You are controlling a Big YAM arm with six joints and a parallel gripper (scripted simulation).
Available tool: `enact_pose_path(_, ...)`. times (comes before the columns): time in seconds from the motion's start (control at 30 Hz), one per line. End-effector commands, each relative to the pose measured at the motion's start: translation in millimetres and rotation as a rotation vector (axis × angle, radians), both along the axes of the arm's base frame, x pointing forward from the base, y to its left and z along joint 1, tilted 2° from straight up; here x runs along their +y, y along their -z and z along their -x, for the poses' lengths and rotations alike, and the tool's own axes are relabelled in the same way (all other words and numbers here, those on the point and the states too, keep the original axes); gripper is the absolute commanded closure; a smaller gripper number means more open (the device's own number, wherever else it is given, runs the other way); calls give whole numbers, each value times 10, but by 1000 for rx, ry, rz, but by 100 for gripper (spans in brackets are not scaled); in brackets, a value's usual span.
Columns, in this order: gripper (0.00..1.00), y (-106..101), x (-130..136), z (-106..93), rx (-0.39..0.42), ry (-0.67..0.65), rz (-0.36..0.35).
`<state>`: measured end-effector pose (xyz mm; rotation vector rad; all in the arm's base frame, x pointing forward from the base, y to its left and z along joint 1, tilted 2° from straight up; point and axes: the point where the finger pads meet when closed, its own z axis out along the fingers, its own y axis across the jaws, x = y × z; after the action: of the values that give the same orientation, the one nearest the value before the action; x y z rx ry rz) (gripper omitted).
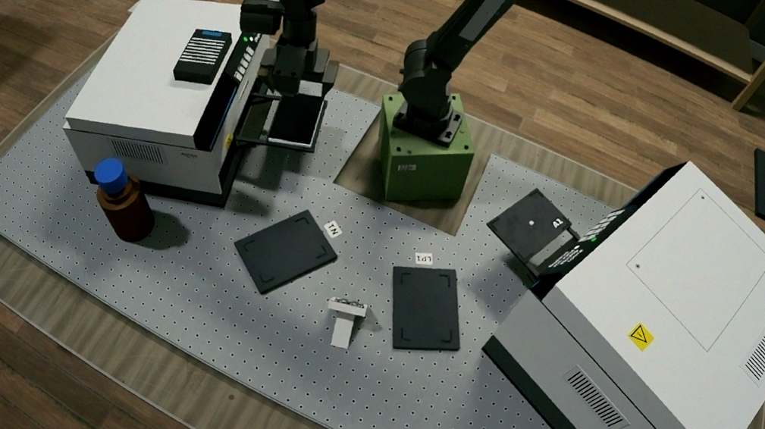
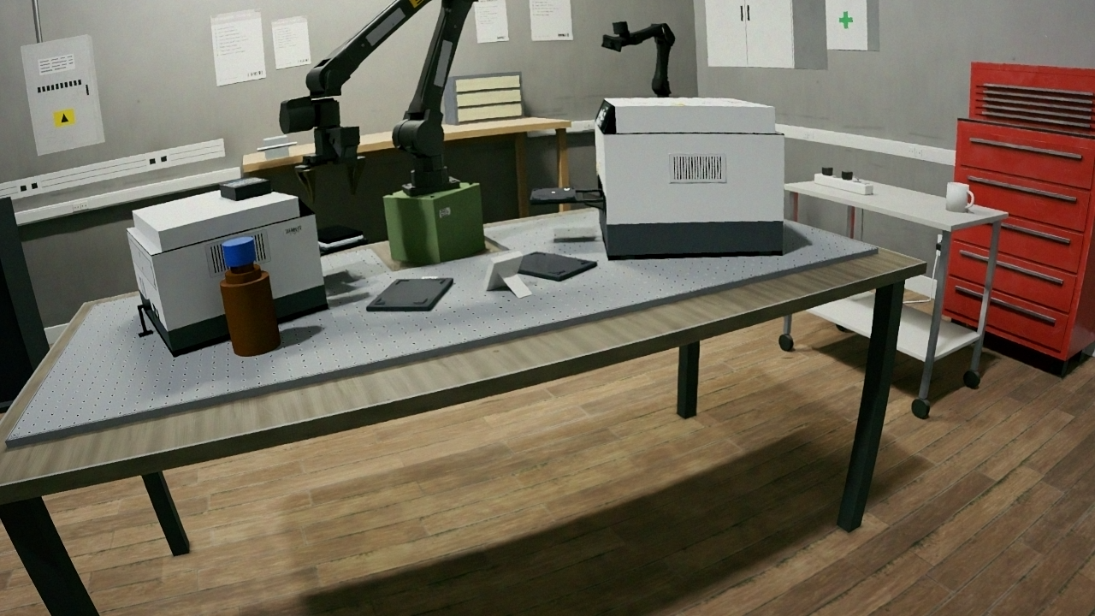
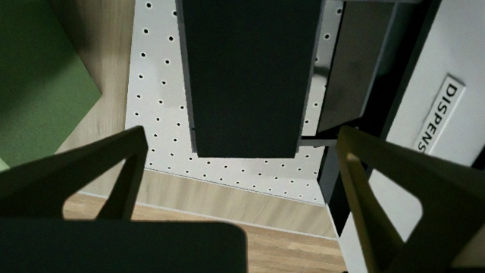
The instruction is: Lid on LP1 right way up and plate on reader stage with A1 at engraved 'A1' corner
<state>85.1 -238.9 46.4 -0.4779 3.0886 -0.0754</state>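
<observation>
Hovering over the dispenser's stage (image 1: 276,144) with the claw (image 1: 295,85) (image 2: 331,192) (image 3: 242,136) wide open and gripping nothing. Directly below, on that stage, with the dark lid (image 1: 296,120) (image 2: 338,233) (image 3: 246,76) on top of the white-edged plate (image 1: 292,143). In the wrist view, with one finger out to each side of the lid, and with "DISPENS" legible on the white front of the dispenser (image 1: 155,66) (image 2: 226,237) (image 3: 447,42).

At the far side of the green base (image 1: 421,181) (image 2: 434,226) (image 3: 38,87), on the reader's stage (image 1: 517,230) (image 2: 557,196), bare apart from a pale dot and "A1" at a corner near the reader (image 1: 694,262) (image 2: 693,183).

Out on the tabletop (image 1: 143,357) (image 2: 474,359), with nothing placed on LP1 (image 1: 426,309) (image 2: 556,264) or on N1 (image 1: 285,251) (image 2: 409,293), and with a small white stand (image 1: 346,307) (image 2: 505,270) between them. Beside the dispenser, upright, with a blue cap on the brown bottle (image 1: 128,213) (image 2: 251,314). Up on the dispenser's roof, with a flat black box (image 1: 203,57) (image 2: 245,188).
</observation>
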Motion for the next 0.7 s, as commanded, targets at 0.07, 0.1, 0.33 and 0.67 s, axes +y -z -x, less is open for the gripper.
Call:
enact_pose_path(0.07,0,-99,-202,-84,-9,-15,37)
enact_pose_path(0.1,0,-111,-219,-90,-10,-15,40)
enact_pose_path(0.33,0,-144,-283,-68,-14,0,53)
enact_pose_path(0.67,0,-124,-306,-55,-14,5,53)
